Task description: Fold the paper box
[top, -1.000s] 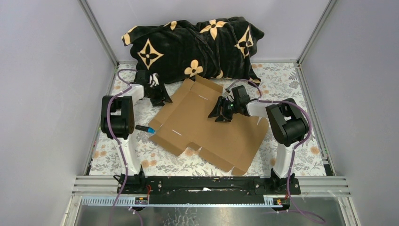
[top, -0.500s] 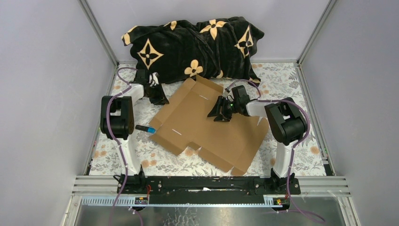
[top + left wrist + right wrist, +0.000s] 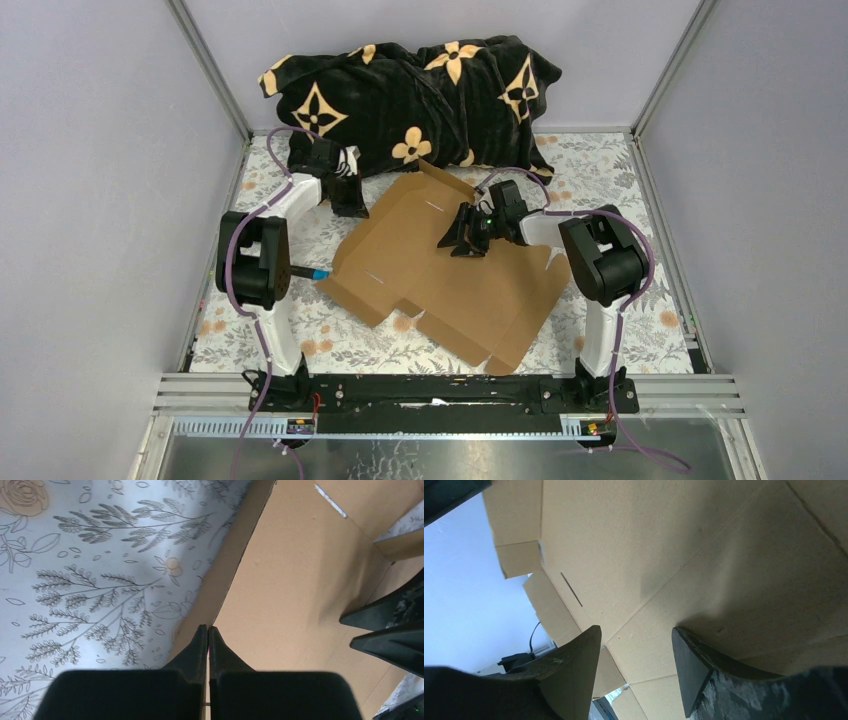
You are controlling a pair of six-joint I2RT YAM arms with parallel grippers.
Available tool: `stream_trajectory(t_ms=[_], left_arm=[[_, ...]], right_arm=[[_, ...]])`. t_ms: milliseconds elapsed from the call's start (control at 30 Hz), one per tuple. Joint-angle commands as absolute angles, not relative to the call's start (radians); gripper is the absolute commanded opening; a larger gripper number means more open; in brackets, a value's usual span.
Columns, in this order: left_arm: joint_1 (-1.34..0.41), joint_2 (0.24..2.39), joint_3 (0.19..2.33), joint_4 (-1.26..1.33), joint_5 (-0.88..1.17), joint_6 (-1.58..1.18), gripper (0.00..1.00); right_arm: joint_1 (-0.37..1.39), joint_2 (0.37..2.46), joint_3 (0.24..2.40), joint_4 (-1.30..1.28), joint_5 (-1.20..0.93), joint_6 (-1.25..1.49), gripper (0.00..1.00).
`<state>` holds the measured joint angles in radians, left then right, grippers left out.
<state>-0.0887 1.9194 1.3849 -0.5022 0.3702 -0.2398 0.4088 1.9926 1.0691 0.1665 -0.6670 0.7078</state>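
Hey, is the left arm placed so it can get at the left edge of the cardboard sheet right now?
Probably yes. The left pincer sits right at that edge of the cardboard sheet with nothing between them, and it is already shut on the edge.

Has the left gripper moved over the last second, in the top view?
Yes. The left gripper has shifted slightly to the right, and its fingers have closed at the paper box's left edge.
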Motion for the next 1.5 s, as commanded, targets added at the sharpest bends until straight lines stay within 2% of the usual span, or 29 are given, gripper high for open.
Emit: stream_trajectory(t_ms=[0, 300, 500, 733, 1167, 1467], left_arm=[[-0.151, 1.845, 1.419, -0.574, 0.301, -0.235, 0.00], [-0.201, 1.749, 1.478, -0.597, 0.138, -0.210, 0.00], [-0.232, 1.720, 1.547, -0.599, 0.055, -0.190, 0.00], [-0.298, 1.702, 1.614, -0.618, -0.063, -0.135, 0.00], [-0.470, 1.532, 1.467, -0.621, -0.190, -0.106, 0.00], [-0.501, 1.441, 1.394, -0.572, -0.284, -0.072, 0.00]], right_arm=[[0.460, 2.014, 1.081, 0.089, -0.549, 0.623, 0.63], [0.475, 1.840, 1.066, 0.006, -0.501, 0.506, 0.63], [0.597, 1.665, 1.053, -0.082, -0.362, 0.350, 0.62], [0.613, 1.608, 1.033, -0.104, -0.318, 0.345, 0.62], [0.614, 1.587, 0.926, -0.060, -0.369, 0.431, 0.63], [0.606, 1.539, 0.933, -0.086, -0.355, 0.454, 0.63]])
